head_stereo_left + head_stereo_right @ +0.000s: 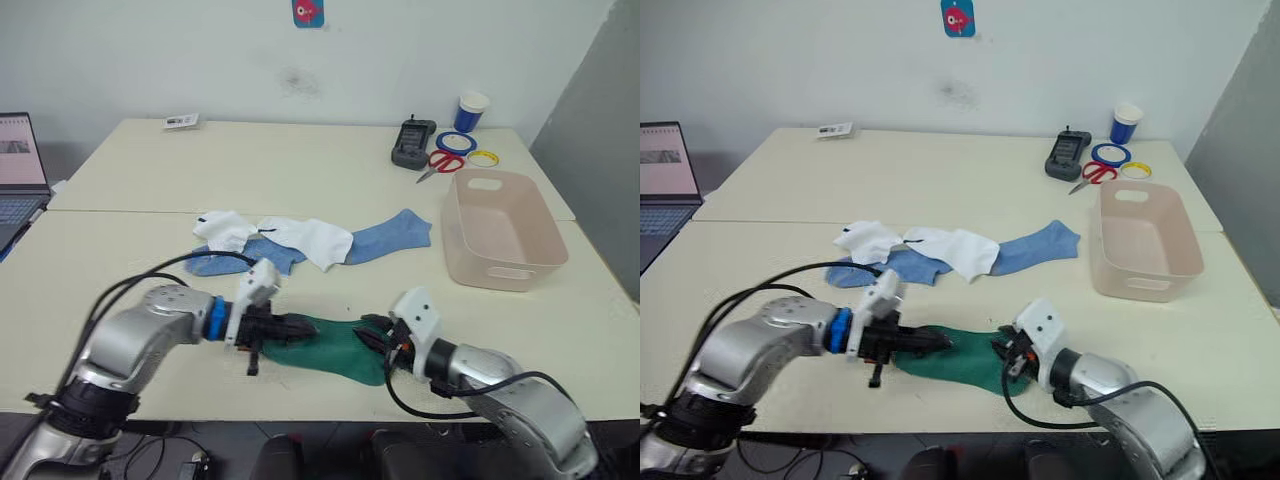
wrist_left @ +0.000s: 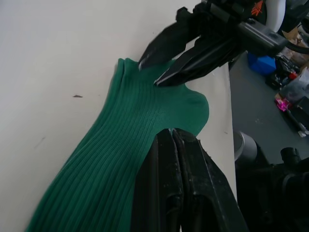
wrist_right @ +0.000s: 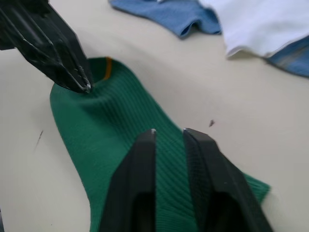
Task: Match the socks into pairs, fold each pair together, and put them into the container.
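Green ribbed cloth lies flat at the near edge of the surface [image 1: 300, 170]: the green sock [image 1: 330, 345], seemingly the pair laid one on the other, though the layers cannot be told apart. The left pincer [image 1: 300, 327] is shut over its left end, where a yellow mark shows. The right pincer [image 1: 378, 340] rests on the other end, its fingers slightly parted, and whether cloth is gripped cannot be told. The folding step is judged to be in hand. Next, one end would need to be lifted and carried over the other while the far end is held down.

White socks [image 1: 290, 237] and blue socks [image 1: 385, 240] are heaped together mid-surface, overlapping and not yet paired. The bin [image 1: 500, 232] stands empty on the right, well apart from the green sock.
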Controlling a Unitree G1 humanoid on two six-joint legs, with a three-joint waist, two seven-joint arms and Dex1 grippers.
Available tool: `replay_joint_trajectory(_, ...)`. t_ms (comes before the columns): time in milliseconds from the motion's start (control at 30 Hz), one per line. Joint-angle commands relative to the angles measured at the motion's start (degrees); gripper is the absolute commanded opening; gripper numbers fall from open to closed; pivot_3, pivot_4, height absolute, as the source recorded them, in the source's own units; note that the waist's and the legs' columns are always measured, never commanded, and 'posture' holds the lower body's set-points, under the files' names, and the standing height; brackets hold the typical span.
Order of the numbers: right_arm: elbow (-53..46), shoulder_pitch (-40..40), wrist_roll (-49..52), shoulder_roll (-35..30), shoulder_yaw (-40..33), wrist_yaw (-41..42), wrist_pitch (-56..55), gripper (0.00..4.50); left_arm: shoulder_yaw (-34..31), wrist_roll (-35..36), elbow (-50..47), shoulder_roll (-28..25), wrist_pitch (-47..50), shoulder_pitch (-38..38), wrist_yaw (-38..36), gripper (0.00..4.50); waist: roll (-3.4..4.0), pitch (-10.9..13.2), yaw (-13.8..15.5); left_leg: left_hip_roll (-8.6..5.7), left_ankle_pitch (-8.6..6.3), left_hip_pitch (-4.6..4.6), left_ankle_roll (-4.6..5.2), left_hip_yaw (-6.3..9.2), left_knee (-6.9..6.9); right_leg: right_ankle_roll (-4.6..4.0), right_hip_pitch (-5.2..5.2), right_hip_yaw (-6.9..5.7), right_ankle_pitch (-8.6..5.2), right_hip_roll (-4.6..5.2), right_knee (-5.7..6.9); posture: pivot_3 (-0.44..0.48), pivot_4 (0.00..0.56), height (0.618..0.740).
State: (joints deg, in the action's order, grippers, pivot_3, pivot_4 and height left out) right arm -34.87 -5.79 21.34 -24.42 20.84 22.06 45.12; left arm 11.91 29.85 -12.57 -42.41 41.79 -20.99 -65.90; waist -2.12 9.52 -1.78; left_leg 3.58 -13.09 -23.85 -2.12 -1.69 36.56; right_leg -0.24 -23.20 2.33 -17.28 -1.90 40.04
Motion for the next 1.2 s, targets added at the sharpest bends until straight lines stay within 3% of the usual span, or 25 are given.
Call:
replay_joint_trajectory(33, 1.8, -0.4, -1.5, 0.1, 2.2, 2.5, -2.8, 0.02, 2.5, -4.4, 4.5, 2.8, -3.4, -1.1, 2.4, 0.00, 0.00, 0.0, 0.0, 0.00, 0.00, 0.00, 0.01, 0.00, 0.02, 0.00, 0.00, 0.02, 0.00, 0.00, 0.01, 0.000, 0.150, 0.732)
replay_joint_trajectory(167, 4.3, 1.7, -5.3, -2.5, 1.2, 2.0, -4.4, 0.02, 5.6, -10.3, 12.4, 3.2, -8.3, -0.6, 2.1, 0.00, 0.00, 0.0, 0.0, 0.00, -0.01, -0.06, 0.01, -0.03, 0.13, -0.01, -0.02, 0.06, 0.00, -0.04, 0.00, 0.000, 0.150, 0.732)
replay_joint_trajectory(333, 4.9, 4.0, -7.2, -5.1, -5.5, 0.0, -5.2, 0.02, 6.4, -14.0, 16.6, 3.3, -13.9, 0.4, 2.6, 0.00, 0.05, -0.2, 0.1, 0.05, -0.01, 0.01, 0.01, -0.02, 0.20, 0.03, 0.09, 0.08, 0.02, 0.04, 0.07, 0.000, 0.150, 0.732)
replay_joint_trajectory(533, 1.1, 5.6, -7.4, -3.6, -10.4, -0.9, -8.3, 0.02, 1.3, -9.2, 14.9, 6.2, -14.9, -2.5, 2.5, 0.00, 0.11, -0.4, 0.0, 0.02, -0.01, 0.01, 0.01, -0.05, 0.25, 0.07, 0.11, 0.10, 0.05, 0.04, 0.07, 0.000, 0.150, 0.732)
replay_joint_trajectory(600, -3.2, 6.5, -5.3, -3.5, -11.4, 1.1, -8.7, 0.02, -0.4, -6.6, 11.4, 4.9, -13.0, -3.6, 0.1, 0.00, 0.11, -0.4, 0.0, 0.02, -0.01, -0.08, 0.01, -0.04, 0.26, 0.07, 0.03, 0.10, 0.05, -0.02, 0.07, 0.000, 0.150, 0.732)
replay_joint_trajectory(767, -7.1, 4.5, -4.0, -5.3, -6.1, 6.1, -6.7, 0.02, -0.3, -4.5, 6.2, 1.5, -8.8, -4.6, -3.9, 0.00, 0.11, -0.3, -0.1, 0.03, -0.01, -0.09, 0.01, 0.02, 0.25, 0.07, 0.02, 0.07, 0.05, -0.14, 0.05, 0.000, 0.150, 0.732)
replay_joint_trajectory(1000, 6.7, -4.3, -7.6, -2.9, 4.3, 10.8, -6.9, 0.02, 4.5, -10.7, 10.4, 2.4, -12.8, -3.5, -3.5, 0.00, 0.11, -0.3, 0.0, -0.01, -0.01, -0.06, 0.01, -0.02, 0.31, 0.04, 0.03, 0.10, 0.06, -0.16, 0.08, 0.000, 0.150, 0.732)
replay_joint_trajectory(1200, 7.5, -0.6, -9.4, -6.3, 4.1, 11.3, -5.6, 0.02, 5.6, -15.9, 16.5, 3.5, -17.6, -1.7, -1.1, 0.00, 0.08, -0.4, 0.2, 0.03, -0.01, -0.11, 0.02, 0.01, 0.32, 0.02, 0.05, 0.09, 0.05, -0.10, 0.03, 0.000, 0.150, 0.732)
